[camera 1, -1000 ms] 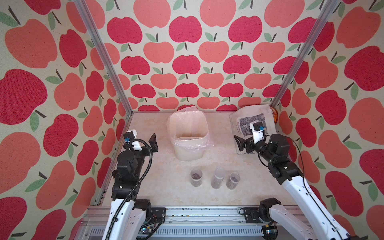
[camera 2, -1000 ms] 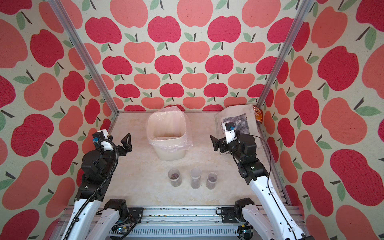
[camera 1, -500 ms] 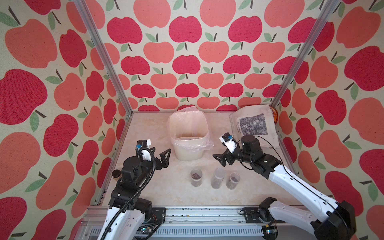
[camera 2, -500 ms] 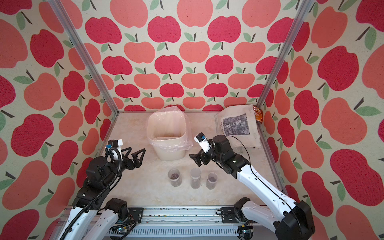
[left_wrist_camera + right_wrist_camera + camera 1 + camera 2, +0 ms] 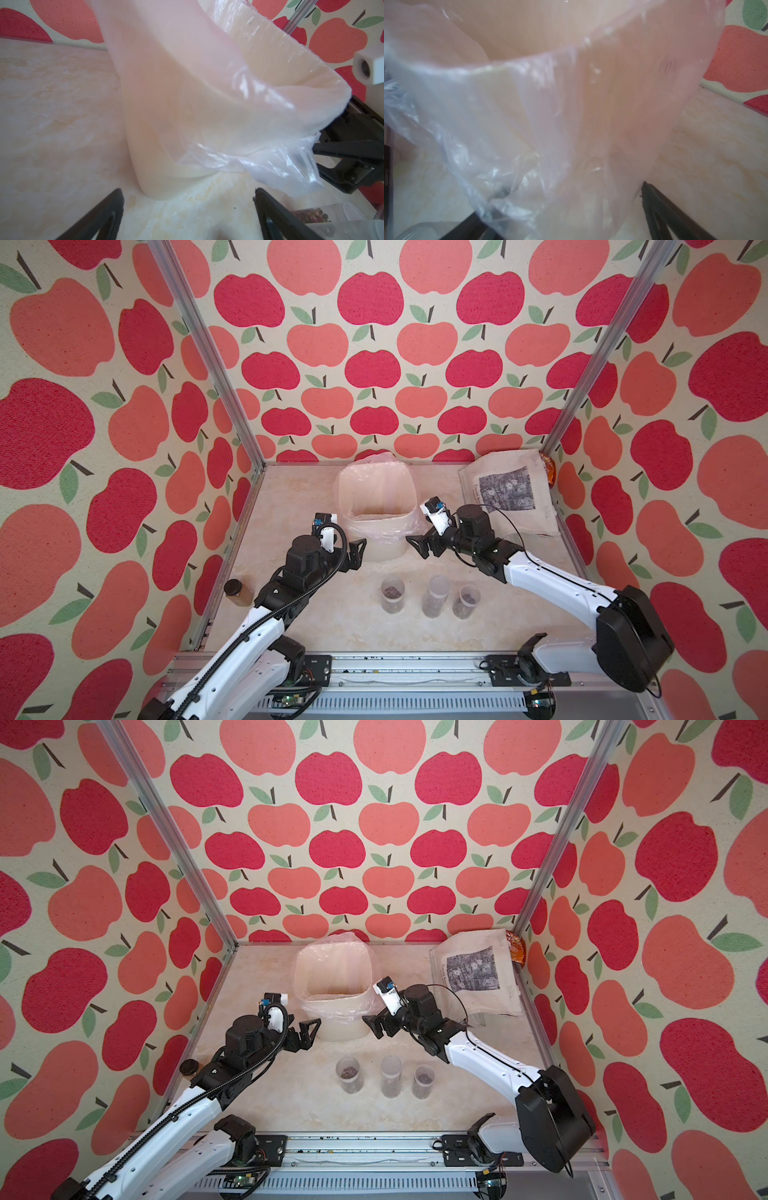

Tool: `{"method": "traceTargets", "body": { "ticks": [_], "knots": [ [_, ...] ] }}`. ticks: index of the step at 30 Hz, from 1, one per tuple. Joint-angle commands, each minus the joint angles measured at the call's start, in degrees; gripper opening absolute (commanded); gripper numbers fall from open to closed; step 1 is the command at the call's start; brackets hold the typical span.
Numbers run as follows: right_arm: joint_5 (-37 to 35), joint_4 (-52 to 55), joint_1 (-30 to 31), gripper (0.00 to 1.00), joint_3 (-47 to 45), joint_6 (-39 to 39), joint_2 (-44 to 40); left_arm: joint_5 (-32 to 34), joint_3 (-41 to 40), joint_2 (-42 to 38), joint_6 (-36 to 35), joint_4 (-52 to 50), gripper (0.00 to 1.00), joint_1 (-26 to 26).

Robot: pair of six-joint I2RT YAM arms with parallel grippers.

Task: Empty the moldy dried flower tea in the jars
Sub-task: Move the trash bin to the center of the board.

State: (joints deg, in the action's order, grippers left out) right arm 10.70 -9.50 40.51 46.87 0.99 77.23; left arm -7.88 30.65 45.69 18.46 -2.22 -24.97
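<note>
Wide and empty, the left hand (image 5: 356, 554) and right hand (image 5: 417, 546) closely flank the waste bin (image 5: 384, 551); snagging its loose liner (image 5: 409, 523) could tip it.

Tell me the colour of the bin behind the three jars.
The bin is cream, with a clear plastic liner; clearest in a top view.

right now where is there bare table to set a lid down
Bare: the strip between the jars and the front rail, and the back-left corner beside the bin. Crowded: in front of the bin, where the open left tool and right tool flank it.
</note>
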Motion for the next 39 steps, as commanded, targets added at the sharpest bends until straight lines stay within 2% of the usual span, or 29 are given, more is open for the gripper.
{"method": "traceTargets", "body": {
  "ticks": [1,8,18,23,27,31,35,39],
  "knots": [
    [-2.3,-5.6,0.6,0.99,1.9,2.0,1.2,-1.0,-0.4,2.9,0.3,7.5,0.99,2.2],
    [-3.3,-7.4,-0.3,0.99,5.2,2.9,5.7,-4.9,1.6,10.5,0.8,12.8,0.99,6.0],
    [-0.8,-7.2,-5.1,0.99,12.6,7.3,13.8,-7.1,6.5,23.5,0.0,17.5,0.99,7.8],
    [0.5,-6.1,-5.8,0.99,15.0,7.9,15.6,-7.5,8.4,26.9,-0.1,18.0,1.0,8.5],
    [1.5,-5.1,-5.8,0.99,12.6,7.8,12.2,-7.2,7.2,23.3,-0.1,15.7,0.99,8.6],
    [1.0,-0.7,-5.8,0.99,8.9,6.0,5.3,-6.6,4.6,14.7,-0.4,10.4,1.0,8.5],
    [0.6,8.1,-5.7,0.99,6.8,2.3,-3.6,-6.0,0.9,3.7,0.6,3.7,0.99,7.9],
    [1.1,23.0,-4.4,0.99,10.3,-3.3,-10.6,-5.4,-0.8,-5.7,2.0,-3.7,0.99,6.6]
  ]
}}
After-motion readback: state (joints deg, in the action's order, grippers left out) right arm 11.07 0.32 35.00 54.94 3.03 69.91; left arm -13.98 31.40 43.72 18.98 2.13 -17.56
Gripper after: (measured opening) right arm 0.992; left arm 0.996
